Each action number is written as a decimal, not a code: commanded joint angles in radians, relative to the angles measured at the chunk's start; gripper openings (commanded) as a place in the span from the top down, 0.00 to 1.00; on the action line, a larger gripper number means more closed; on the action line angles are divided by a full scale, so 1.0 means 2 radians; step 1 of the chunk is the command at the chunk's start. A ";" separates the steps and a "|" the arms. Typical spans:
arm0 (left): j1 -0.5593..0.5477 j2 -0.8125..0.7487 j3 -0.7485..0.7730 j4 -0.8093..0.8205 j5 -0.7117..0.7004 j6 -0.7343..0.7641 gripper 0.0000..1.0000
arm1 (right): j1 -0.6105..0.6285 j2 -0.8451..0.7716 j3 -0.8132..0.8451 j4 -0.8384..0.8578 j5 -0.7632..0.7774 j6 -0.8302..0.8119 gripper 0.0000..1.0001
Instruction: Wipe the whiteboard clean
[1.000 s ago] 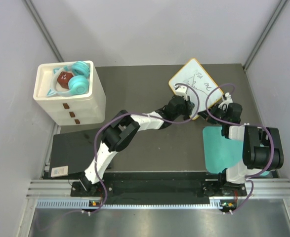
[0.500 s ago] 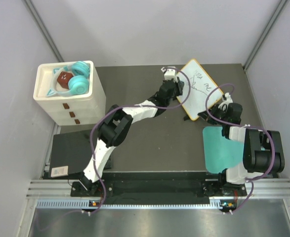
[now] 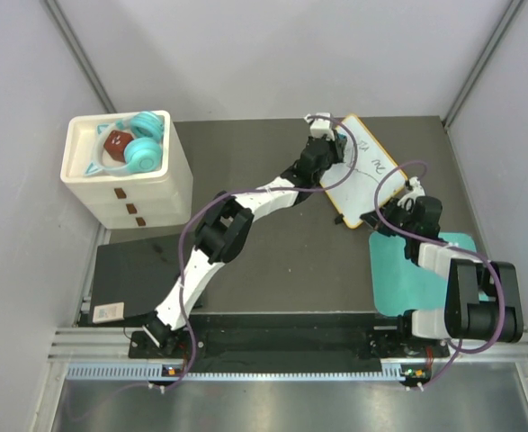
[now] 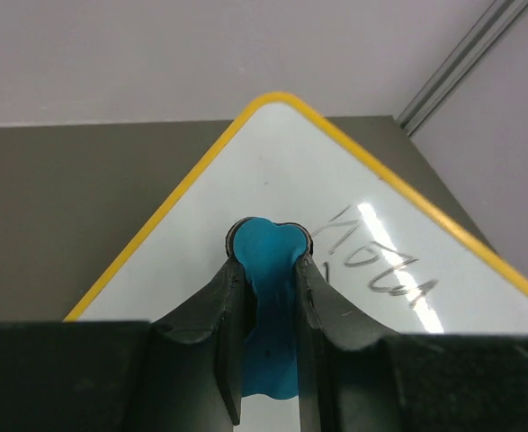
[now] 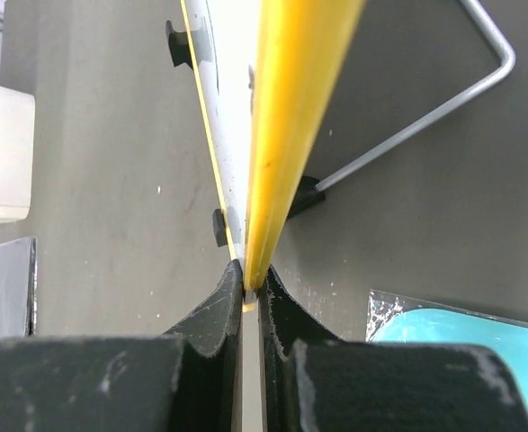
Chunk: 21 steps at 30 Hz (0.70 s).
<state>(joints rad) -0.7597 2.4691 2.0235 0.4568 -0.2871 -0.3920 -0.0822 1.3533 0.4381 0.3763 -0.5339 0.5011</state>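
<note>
The whiteboard [image 3: 364,173], white with a thin yellow frame and dark scribbles, stands tilted up at the back right. My right gripper [image 3: 382,216] is shut on its near edge; the right wrist view shows the yellow frame [image 5: 292,117] edge-on between the jaws [image 5: 252,286], with black clips [image 5: 220,227] to the left. My left gripper [image 3: 328,151] is shut on a blue eraser [image 4: 268,261] and presses it on the white surface [image 4: 272,180] near the board's far corner. Scribbles [image 4: 385,265] lie right of the eraser.
A teal mat [image 3: 418,274] lies at the front right. A white drawer box [image 3: 129,184] with teal headphones [image 3: 142,148] stands at the back left. A black pad [image 3: 129,279] lies at the front left. A metal wire stand [image 5: 443,103] shows behind the board.
My left gripper moved from the board's lower left up toward its far corner. The board kept about the same tilt and shifted a little under my right gripper's hold.
</note>
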 commanded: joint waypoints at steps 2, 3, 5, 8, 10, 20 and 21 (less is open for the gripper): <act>0.016 0.047 0.070 -0.040 0.019 -0.003 1.00 | 0.023 0.007 -0.023 -0.098 -0.032 -0.024 1.00; 0.019 0.064 0.099 -0.050 0.036 -0.004 1.00 | 0.024 0.010 -0.022 -0.098 -0.033 -0.025 1.00; 0.035 0.075 0.117 -0.078 0.106 -0.008 1.00 | 0.025 0.014 -0.019 -0.101 -0.028 -0.025 1.00; 0.056 0.072 0.105 -0.067 0.256 -0.001 1.00 | 0.027 0.026 -0.014 -0.102 -0.027 -0.026 1.00; 0.068 0.073 0.105 -0.067 0.314 0.008 1.00 | 0.030 0.029 -0.013 -0.103 -0.027 -0.029 1.00; 0.033 0.032 0.039 -0.084 0.301 0.063 1.00 | 0.035 0.031 -0.010 -0.100 -0.023 -0.033 1.00; 0.016 0.027 0.022 -0.076 0.279 0.083 1.00 | 0.035 0.031 -0.010 -0.099 -0.023 -0.033 1.00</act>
<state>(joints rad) -0.6136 2.6011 2.1590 0.2825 0.3286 -0.3264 -0.0738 1.3762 0.4343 0.3859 -0.5014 0.5171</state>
